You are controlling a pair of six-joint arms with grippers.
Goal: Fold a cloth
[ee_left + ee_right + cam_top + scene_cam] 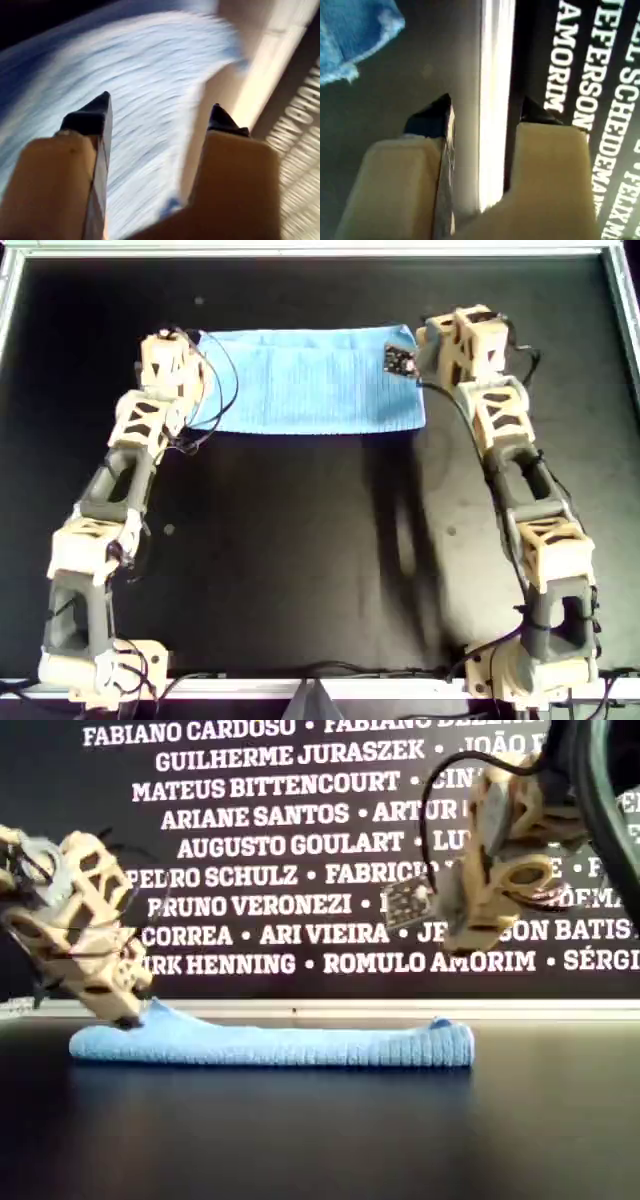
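Lifting straight up suits my first end effector (157, 114), jaws spread over the cloth (310, 380) lying apparently once folded beneath it on the bench (300, 540), just beside my spread, raised second end effector (485, 102).

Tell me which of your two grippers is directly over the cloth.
My first gripper: the cloth lies under its open fingers. My second gripper sees just a corner of it, off to the side.

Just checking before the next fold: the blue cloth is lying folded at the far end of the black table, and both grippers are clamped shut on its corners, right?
Not quite. The cloth does lie folded at the far end of the table, but neither gripper is clamped on it. Both wrist views show my first gripper and my second gripper open, with nothing between the jaws.
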